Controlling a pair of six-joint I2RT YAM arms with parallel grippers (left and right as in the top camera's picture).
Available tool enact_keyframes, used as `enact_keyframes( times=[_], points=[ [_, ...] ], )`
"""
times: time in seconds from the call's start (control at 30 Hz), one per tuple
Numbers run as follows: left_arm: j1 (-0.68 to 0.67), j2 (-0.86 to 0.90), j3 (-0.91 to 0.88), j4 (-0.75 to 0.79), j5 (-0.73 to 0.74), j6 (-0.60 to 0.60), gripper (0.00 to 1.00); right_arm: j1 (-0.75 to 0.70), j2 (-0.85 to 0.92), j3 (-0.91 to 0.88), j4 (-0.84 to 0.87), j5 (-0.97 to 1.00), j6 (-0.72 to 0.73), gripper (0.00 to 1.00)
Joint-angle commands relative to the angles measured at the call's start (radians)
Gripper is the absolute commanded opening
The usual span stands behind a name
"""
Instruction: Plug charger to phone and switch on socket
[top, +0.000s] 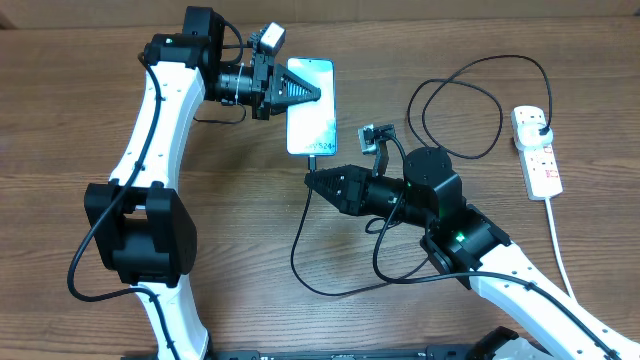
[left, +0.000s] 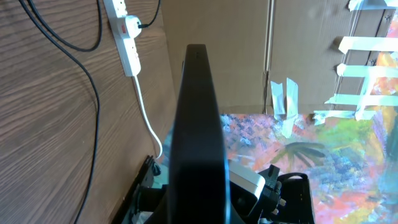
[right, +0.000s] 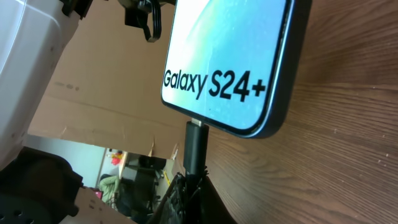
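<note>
The phone (top: 312, 112) is held above the wooden table with its screen lit. It reads "Galaxy S24+" in the right wrist view (right: 230, 56). My left gripper (top: 298, 90) is shut on the phone's far end. In the left wrist view the phone (left: 198, 112) shows edge-on as a dark slab between the jaws (left: 199, 208). My right gripper (top: 316, 180) is shut on the charger's black connector (right: 196, 146), whose tip meets the port at the phone's near end. The charger cable (top: 462, 98) loops to a white plug (top: 540, 122) seated in the white socket strip (top: 540, 160).
The socket strip also shows in the left wrist view (left: 127, 37), with its white cord (top: 560, 250) running toward the front right edge. A slack loop of black cable (top: 325, 280) lies in front of the right gripper. A cardboard wall (left: 211, 25) stands behind the table.
</note>
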Motion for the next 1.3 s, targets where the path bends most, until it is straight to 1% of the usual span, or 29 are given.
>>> enact_keyframes(
  times=[0.0,0.13,0.27,0.53,0.67,0.73,0.8,0.93,1.0,1.1,1.17,1.2,1.27],
  points=[
    [-0.024,-0.041,0.009,-0.011,0.039,-0.002,0.04,-0.032,0.005,-0.006,0.027,0.068,-0.004,0.04],
    [-0.030,-0.041,0.009,-0.020,0.039,-0.001,0.04,-0.040,0.005,-0.006,0.035,0.068,-0.004,0.04],
    [-0.033,-0.041,0.009,-0.042,0.039,0.024,0.04,-0.051,0.005,-0.006,0.035,0.056,-0.004,0.04],
    [-0.024,-0.041,0.009,-0.026,0.040,0.023,0.04,-0.051,0.005,-0.006,0.022,0.013,-0.004,0.04],
    [-0.009,-0.041,0.009,-0.011,0.039,0.024,0.04,-0.051,0.005,-0.006,0.016,-0.024,-0.004,0.19],
    [-0.001,-0.041,0.009,-0.003,0.000,0.023,0.04,-0.051,0.005,-0.006,-0.006,-0.028,-0.004,0.26],
    [0.003,-0.041,0.009,-0.006,-0.090,0.024,0.04,-0.051,0.005,-0.006,-0.039,-0.027,-0.005,0.34],
    [0.003,-0.041,0.009,-0.014,-0.269,0.024,0.04,-0.051,0.005,-0.006,-0.090,-0.027,-0.052,0.43],
    [0.000,-0.041,0.009,-0.022,-0.399,0.024,0.04,-0.051,0.005,-0.006,-0.127,-0.026,-0.082,0.57],
    [0.000,-0.037,0.008,-0.065,-0.571,0.023,0.04,-0.051,0.005,-0.006,-0.200,-0.008,-0.124,0.64],
    [0.000,-0.037,-0.001,-0.071,-0.603,0.024,0.04,-0.051,0.005,-0.006,-0.235,0.008,-0.135,0.66],
    [0.000,-0.037,-0.011,-0.071,-0.618,0.024,0.04,-0.051,0.005,-0.006,-0.277,0.039,-0.138,0.69],
    [0.000,-0.037,-0.054,-0.043,-0.659,0.024,0.04,-0.051,0.005,-0.006,-0.337,0.080,-0.161,0.72]
  ],
)
